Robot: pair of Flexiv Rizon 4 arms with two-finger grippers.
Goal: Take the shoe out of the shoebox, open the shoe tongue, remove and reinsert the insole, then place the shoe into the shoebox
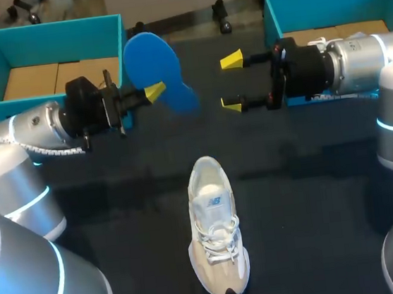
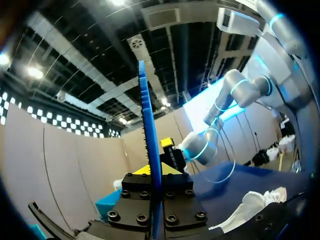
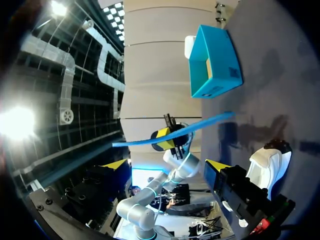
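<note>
The left end effector (image 1: 153, 92) is clamped on the blue insole (image 1: 156, 68) and holds it up above the far part of the desk (image 1: 313, 176), between the two teal shoeboxes. In the left wrist view the insole (image 2: 148, 145) stands edge-on, pinched between the two fingers. The right end effector (image 1: 232, 82) hangs just right of the insole, not touching it, with its yellow tips spread wide and nothing between them. From the right wrist view the insole (image 3: 175, 132) shows as a thin blue strip ahead of the wide-spread fingers, with the left end effector (image 3: 167, 135) gripping it. The pale shoe (image 1: 215, 226) stands on its sole on the near middle of the desk, outside both boxes, toe towards the near edge. The left shoebox (image 1: 41, 33) and the right shoebox (image 1: 329, 5) sit at the far corners.
</note>
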